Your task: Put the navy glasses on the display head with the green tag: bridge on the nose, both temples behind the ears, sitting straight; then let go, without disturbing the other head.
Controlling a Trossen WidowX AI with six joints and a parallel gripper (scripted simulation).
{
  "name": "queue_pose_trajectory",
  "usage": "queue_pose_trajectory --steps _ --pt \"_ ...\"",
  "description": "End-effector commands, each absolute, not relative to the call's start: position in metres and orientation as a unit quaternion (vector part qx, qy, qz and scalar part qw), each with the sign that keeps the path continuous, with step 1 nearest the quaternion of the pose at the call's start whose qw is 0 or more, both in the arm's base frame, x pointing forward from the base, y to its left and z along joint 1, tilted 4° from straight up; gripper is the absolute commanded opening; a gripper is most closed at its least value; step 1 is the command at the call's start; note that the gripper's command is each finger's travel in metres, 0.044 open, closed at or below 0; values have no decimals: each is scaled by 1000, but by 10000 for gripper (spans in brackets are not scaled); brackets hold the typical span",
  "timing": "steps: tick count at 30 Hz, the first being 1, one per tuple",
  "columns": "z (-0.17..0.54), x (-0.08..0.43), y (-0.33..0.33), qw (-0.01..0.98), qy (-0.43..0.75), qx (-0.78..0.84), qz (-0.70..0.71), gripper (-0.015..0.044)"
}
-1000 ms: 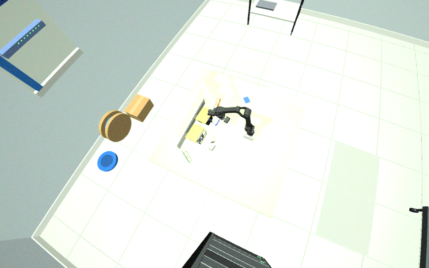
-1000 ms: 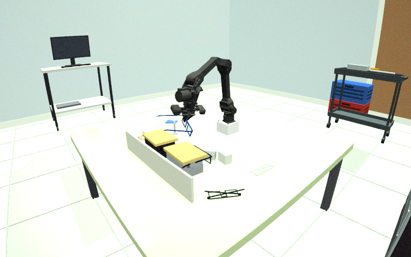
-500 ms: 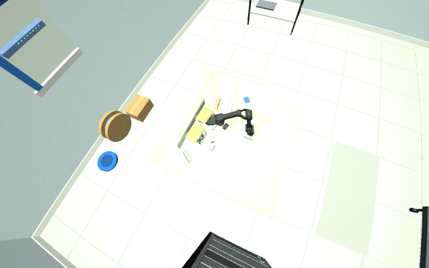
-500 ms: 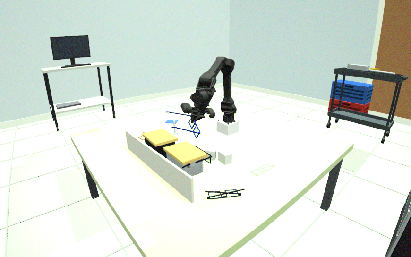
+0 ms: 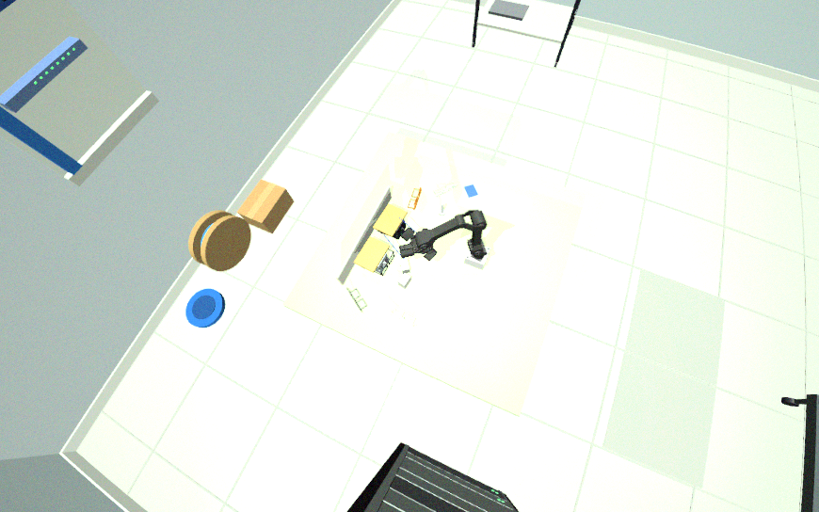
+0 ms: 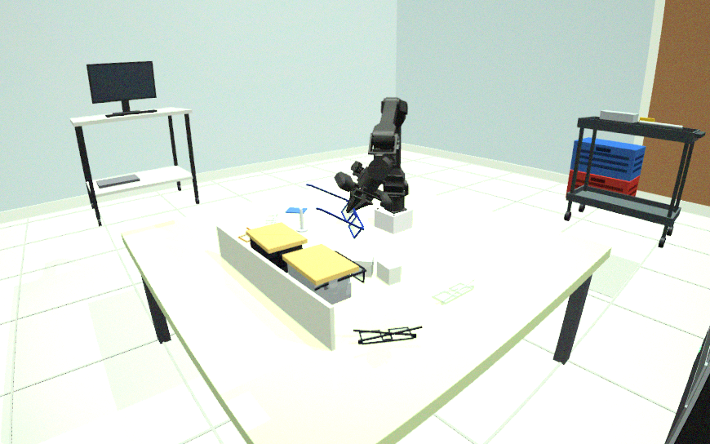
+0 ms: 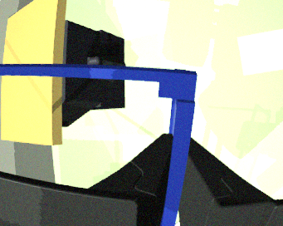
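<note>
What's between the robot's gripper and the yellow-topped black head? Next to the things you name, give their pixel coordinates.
The navy glasses' (image 6: 339, 221) (image 7: 95, 71) long side arm crosses in front of the black head (image 7: 111, 83) in the wrist view.

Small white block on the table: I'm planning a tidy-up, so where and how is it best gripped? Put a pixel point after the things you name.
Probably two opposite upright faces of the small white block (image 5: 404, 281) (image 6: 388, 273), from above: its boxy shape offers flat sides. Mind the grey piece (image 6: 367, 268) close beside it.
</note>
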State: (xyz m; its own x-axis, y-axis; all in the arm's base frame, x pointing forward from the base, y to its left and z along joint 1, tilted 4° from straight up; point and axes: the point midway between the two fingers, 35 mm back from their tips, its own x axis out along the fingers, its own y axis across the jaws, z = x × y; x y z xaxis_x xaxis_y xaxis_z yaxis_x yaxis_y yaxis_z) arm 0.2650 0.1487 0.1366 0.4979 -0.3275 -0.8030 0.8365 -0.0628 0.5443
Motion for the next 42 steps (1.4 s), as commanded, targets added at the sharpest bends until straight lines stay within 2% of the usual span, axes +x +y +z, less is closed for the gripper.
queue_pose_trajectory --steps 1,24,42 --pt "141 256 159 647 211 593 -431 0" --pt "158 188 223 607 188 705 -314 0" --pt "154 192 222 613 191 695 -324 0"
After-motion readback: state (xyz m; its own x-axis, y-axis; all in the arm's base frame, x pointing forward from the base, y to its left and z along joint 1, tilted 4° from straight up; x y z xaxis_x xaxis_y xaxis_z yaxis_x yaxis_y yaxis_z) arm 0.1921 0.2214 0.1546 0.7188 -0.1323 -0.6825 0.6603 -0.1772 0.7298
